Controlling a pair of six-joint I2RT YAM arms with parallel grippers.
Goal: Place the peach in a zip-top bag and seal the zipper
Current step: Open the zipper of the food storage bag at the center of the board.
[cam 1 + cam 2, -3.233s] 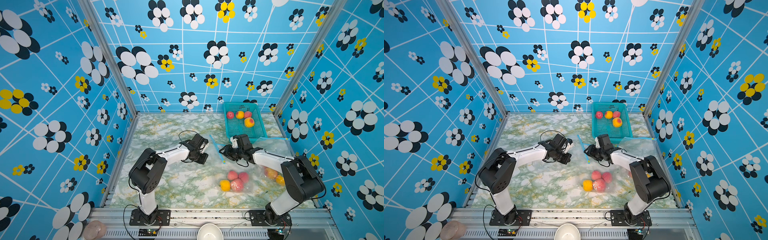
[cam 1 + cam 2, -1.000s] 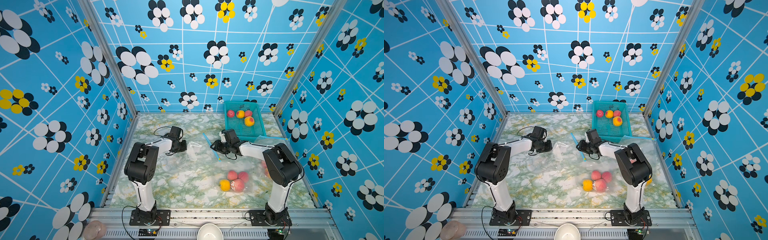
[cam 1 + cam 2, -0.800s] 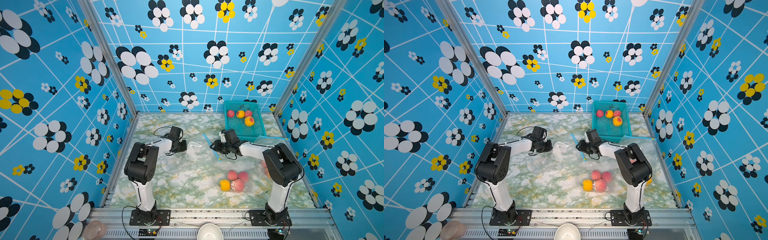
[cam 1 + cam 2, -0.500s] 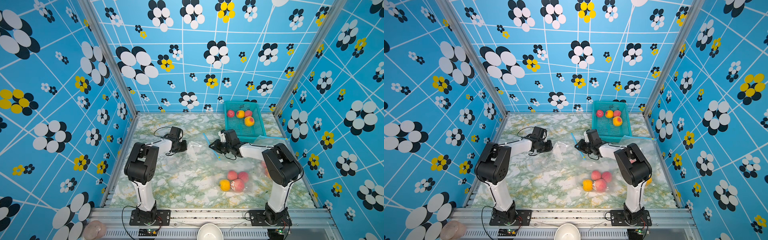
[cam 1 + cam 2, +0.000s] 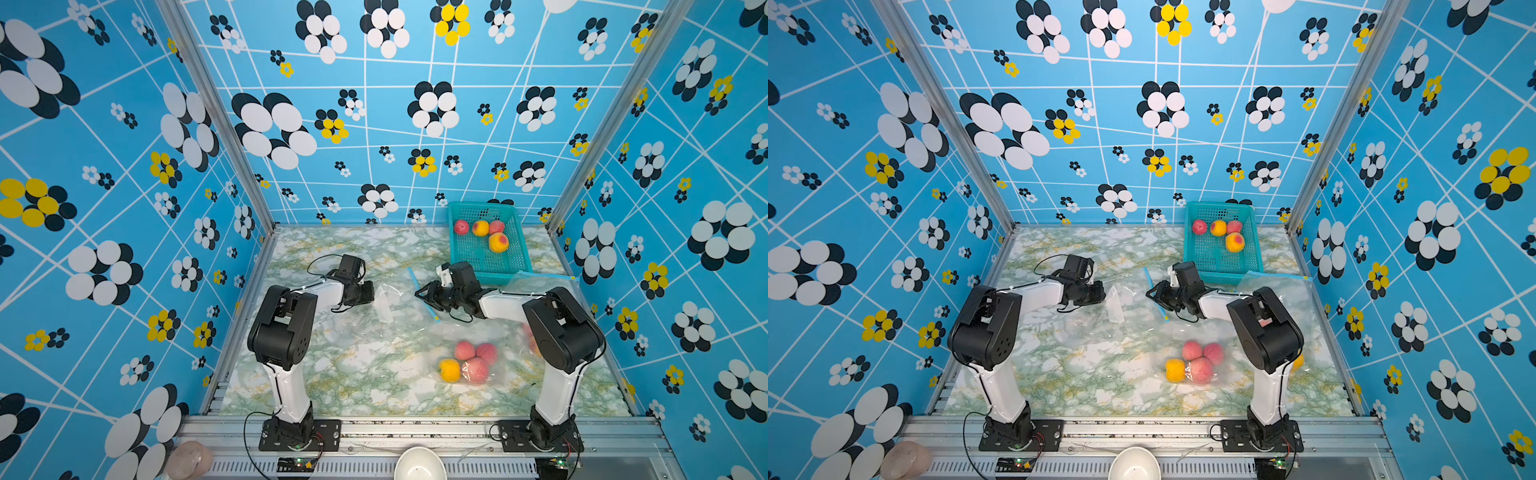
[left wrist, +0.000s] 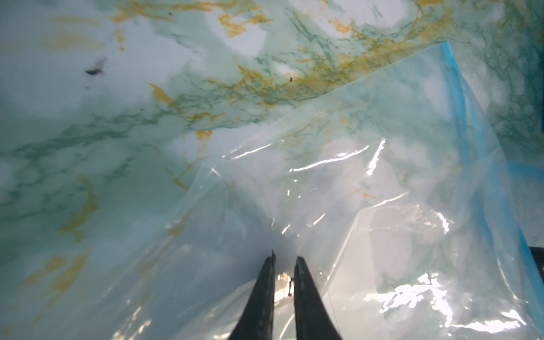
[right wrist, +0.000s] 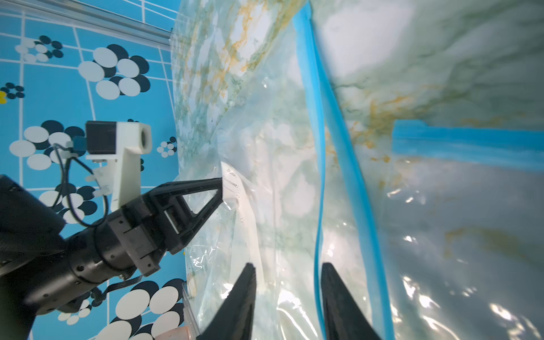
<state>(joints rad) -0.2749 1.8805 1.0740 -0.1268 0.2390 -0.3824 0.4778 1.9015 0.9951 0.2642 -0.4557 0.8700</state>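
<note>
Nearest us, a filled bag (image 5: 467, 365) of fruit lies on the surface (image 5: 332, 374), right of centre. Further in, the zip-top bag (image 5: 385, 305) lies empty between the arms. The left fingers (image 7: 219, 184) are pinched shut on its film by the label, while the right fingers (image 7: 245, 288) stand part-open astride the blue zipper (image 7: 319, 97), gripping nothing. Far right, the peach (image 5: 498, 242) we want sits in the basket (image 5: 478, 259). Our worry: if the right fingers nip both lips together, the mouth never opens, and the slick film may slide out of that thin left pinch.
</note>
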